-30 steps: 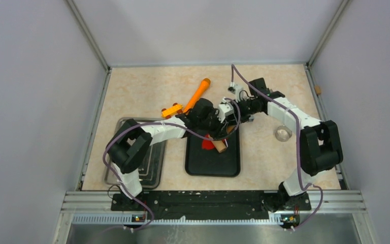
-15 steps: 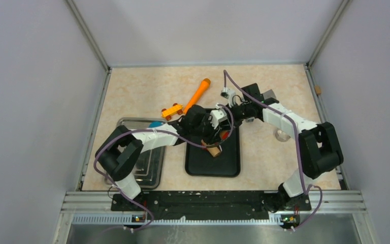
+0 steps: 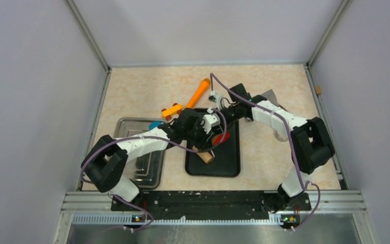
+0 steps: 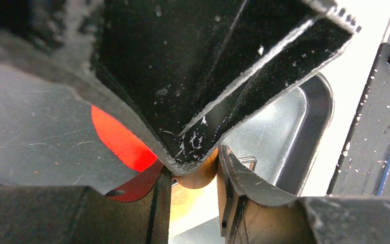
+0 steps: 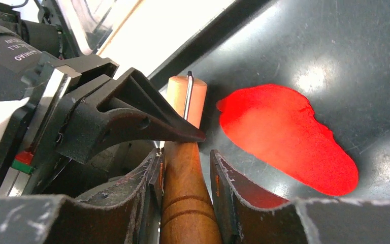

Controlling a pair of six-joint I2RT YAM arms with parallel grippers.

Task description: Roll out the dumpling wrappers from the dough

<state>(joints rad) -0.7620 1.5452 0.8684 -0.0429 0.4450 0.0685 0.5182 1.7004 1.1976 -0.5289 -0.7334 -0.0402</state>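
The dough is a flat bright red sheet on the black tray; the right wrist view shows the dough as a ragged oval. A wooden rolling pin is held above the tray just left of it. My left gripper is shut on the pin's near part, the wood showing between its fingers. My right gripper is shut on the far handle, jaws pressed on both sides. A sliver of dough shows in the left wrist view.
A yellow toy car and an orange stick lie behind the black tray. A metal tray with a blue disc sits to the left. A clear cup stands to the right, half behind the right arm.
Both arms have carried the rolling pin left and nearer across the dough. The dough, earlier left of the pin, now lies uncovered on its right.
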